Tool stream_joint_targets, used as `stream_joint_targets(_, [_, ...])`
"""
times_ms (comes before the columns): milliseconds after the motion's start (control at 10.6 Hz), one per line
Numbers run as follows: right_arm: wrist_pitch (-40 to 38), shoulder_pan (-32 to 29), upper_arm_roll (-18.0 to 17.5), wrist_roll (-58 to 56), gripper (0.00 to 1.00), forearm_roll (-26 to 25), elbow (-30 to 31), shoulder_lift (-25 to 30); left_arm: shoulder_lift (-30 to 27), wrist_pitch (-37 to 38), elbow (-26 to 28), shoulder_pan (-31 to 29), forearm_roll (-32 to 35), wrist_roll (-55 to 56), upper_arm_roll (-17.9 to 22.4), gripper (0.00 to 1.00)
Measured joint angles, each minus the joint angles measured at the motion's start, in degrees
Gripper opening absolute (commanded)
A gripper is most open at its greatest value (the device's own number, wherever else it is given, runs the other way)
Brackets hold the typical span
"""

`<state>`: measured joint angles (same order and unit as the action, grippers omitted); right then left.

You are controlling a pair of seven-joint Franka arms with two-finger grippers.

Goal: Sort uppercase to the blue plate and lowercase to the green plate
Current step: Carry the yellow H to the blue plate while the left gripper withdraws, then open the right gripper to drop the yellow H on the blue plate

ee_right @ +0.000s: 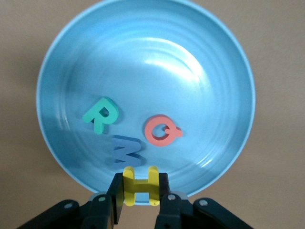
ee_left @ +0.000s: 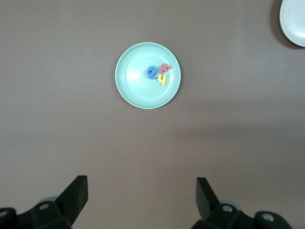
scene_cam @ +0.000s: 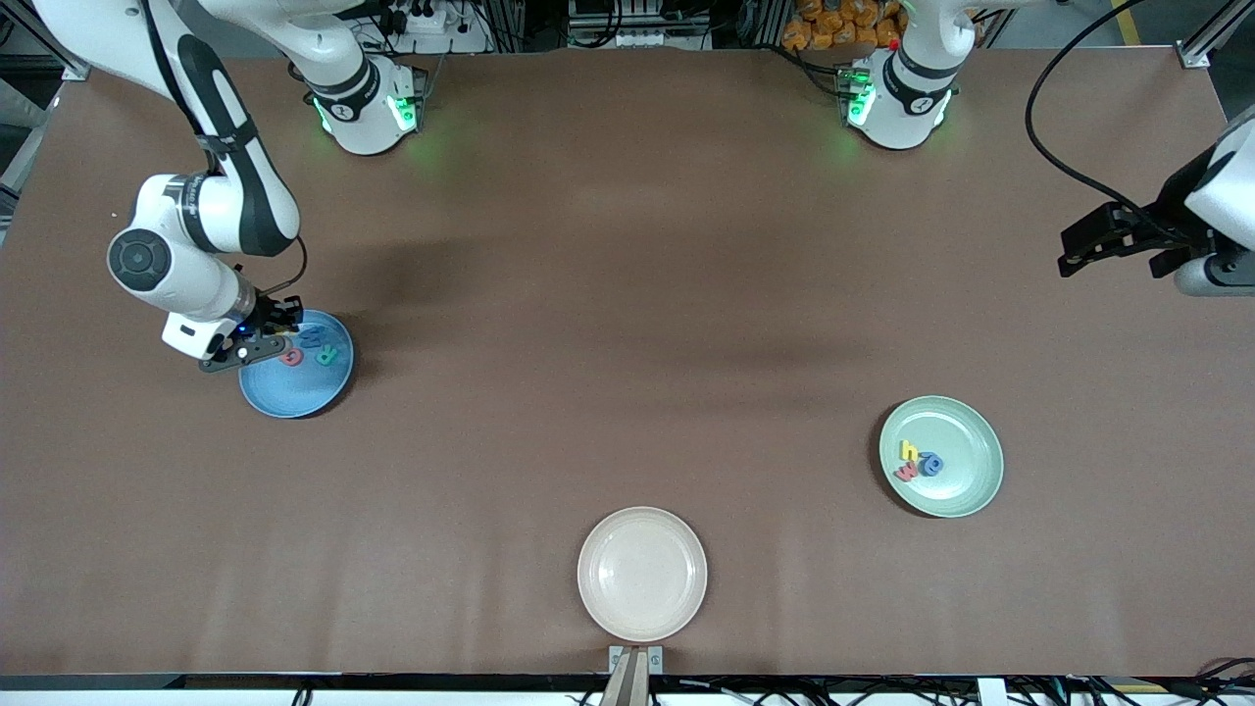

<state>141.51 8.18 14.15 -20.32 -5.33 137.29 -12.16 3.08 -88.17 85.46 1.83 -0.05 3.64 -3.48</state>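
My right gripper (scene_cam: 277, 330) is shut on the yellow capital H (ee_right: 140, 186) and holds it over the rim of the blue plate (scene_cam: 294, 392). In the right wrist view the gripper (ee_right: 140, 191) grips the H by its sides over the plate (ee_right: 157, 62). In the plate lie the teal R (ee_right: 101, 114), the red round letter (ee_right: 161, 130) and the blue M (ee_right: 125, 150). The green plate (scene_cam: 966, 485) holds the yellow h (scene_cam: 909, 450), red w (scene_cam: 906, 472) and blue round letter (scene_cam: 930, 464). No blue small m shows. My left gripper (scene_cam: 1074, 250) is open and empty, waiting high over the table's edge at the left arm's end.
A cream plate (scene_cam: 642, 574) stands empty near the table's edge nearest the front camera, and shows in the left wrist view (ee_left: 295, 19) too. The green plate (ee_left: 138, 90) lies well below the left gripper (ee_left: 141, 191).
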Motion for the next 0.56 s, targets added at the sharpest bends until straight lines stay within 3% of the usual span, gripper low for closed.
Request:
stream_joint_targets(188, [0.5,-0.2,0.1,0.0,0.75,0.0,0.4,-0.3,-0.1,0.1,0.9,0.0,0.0,0.0,-0.8,1.00])
stream_joint_targets(565, [0.5,-0.6,0.2,0.0,0.86,-0.1,0.4,-0.4,-2.2,-2.0,5.0,-0.2,0.0,0.0,-0.8,1.00])
